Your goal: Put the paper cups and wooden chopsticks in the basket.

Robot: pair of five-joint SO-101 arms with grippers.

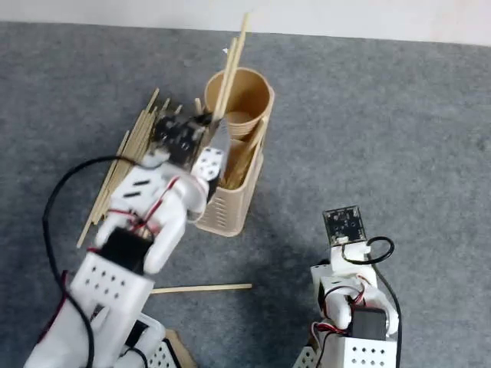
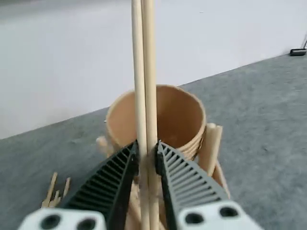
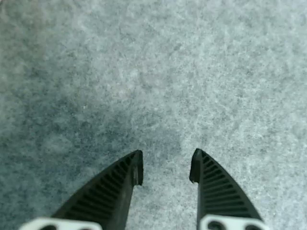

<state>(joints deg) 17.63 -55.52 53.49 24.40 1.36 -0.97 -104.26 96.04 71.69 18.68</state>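
The basket [image 1: 226,203] is stood on the table [image 1: 399,138], near its middle. A paper cup [image 1: 244,96] is seated in the basket's far end, and further chopsticks [image 1: 244,157] are leaned inside beside it. A pair of chopsticks [image 2: 145,72] is clamped upright between the jaws of the left end effector [image 2: 146,147], just before the cup. A loose bundle of chopsticks [image 1: 123,165] is spread on the table left of the basket. A single chopstick [image 1: 203,288] is laid nearer the arms, between them. The right end effector [image 3: 165,166] is held over the table, well right of the basket.
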